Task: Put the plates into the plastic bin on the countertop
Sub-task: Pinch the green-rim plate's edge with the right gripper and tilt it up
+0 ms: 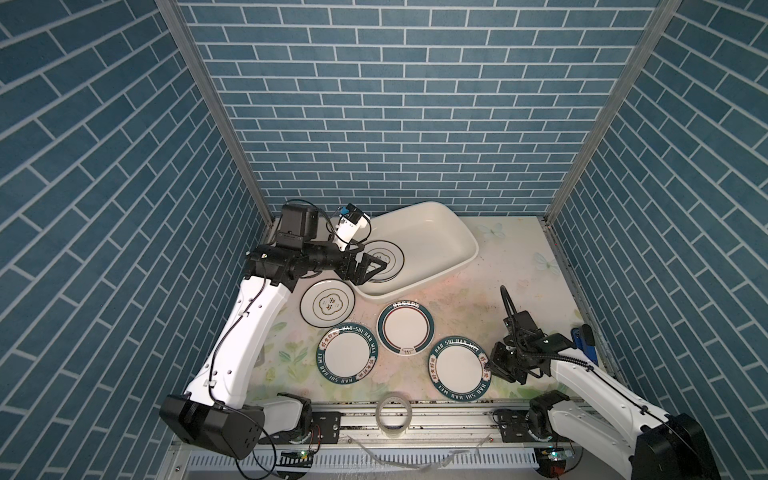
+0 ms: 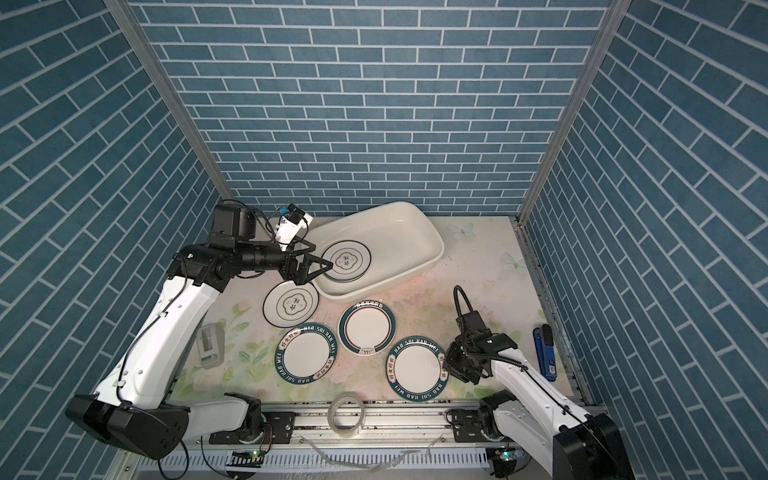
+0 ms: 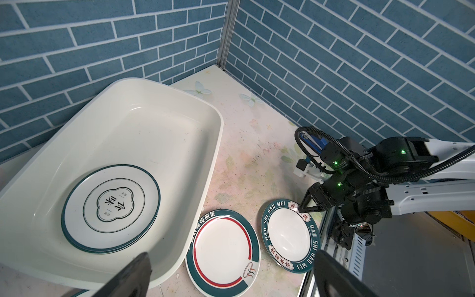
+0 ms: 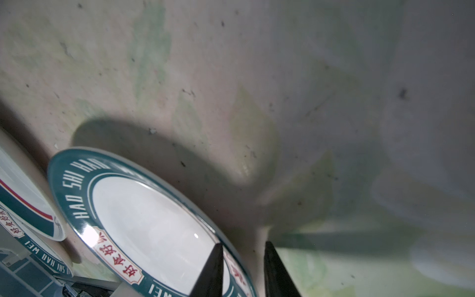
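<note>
The left plate [image 1: 345, 354] and the right plate [image 1: 459, 365] at the front of the countertop [image 1: 511, 266] read "HAO SHI HAO WEI" in white capitals around a dark green rim. The lettering is broken by white panels holding red Chinese characters, and both centres are plain white.

Between and behind them lies a third plate [image 1: 405, 327], just beside the near wall of the bin [image 1: 432, 237]. It has a green rim with white Chinese lettering, a thin red ring inside it and a small steaming-bowl mark.

A fourth plate [image 1: 328, 306], by the bin's near left corner, is white with thin dark rings and a flower-shaped emblem around two Chinese characters.

A stack of plates [image 3: 110, 208] with the same emblem lies flat in the left end of the glossy white bin, which has rounded corners.

The left gripper [image 1: 384, 267] hangs over that end of the bin with its jaws spread wide and nothing between them.

The right gripper [image 4: 244, 244] is down at the right plate's outer edge. Its jaws are narrow and straddle the rim, one tip over the plate and one outside. Whether they already pinch it I cannot tell.
</note>
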You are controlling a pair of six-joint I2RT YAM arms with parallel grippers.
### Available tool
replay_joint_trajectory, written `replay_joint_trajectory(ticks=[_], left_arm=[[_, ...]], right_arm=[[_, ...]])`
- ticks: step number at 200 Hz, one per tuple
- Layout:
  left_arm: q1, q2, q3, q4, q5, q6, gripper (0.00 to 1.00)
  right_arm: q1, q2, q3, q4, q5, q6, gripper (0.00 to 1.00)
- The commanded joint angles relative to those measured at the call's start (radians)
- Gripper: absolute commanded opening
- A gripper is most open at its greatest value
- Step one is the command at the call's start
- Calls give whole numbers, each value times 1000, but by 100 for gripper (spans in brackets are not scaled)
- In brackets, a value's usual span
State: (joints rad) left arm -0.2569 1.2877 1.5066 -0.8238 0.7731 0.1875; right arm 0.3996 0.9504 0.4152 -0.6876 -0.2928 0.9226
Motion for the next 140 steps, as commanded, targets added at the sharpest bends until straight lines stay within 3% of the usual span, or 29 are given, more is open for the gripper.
replay_joint_trajectory(ticks=[1, 55, 140], left_arm=[[-9, -4, -6, 14, 21, -2, 100], [-11, -4, -8, 14, 23, -1, 100], [-12, -7, -8, 25, 27, -14, 100]], right_arm=[[-3, 8, 16, 1, 42, -13, 27], [-3, 45, 25, 56, -6, -37, 29], [-4, 66, 47, -1, 101, -47, 24]])
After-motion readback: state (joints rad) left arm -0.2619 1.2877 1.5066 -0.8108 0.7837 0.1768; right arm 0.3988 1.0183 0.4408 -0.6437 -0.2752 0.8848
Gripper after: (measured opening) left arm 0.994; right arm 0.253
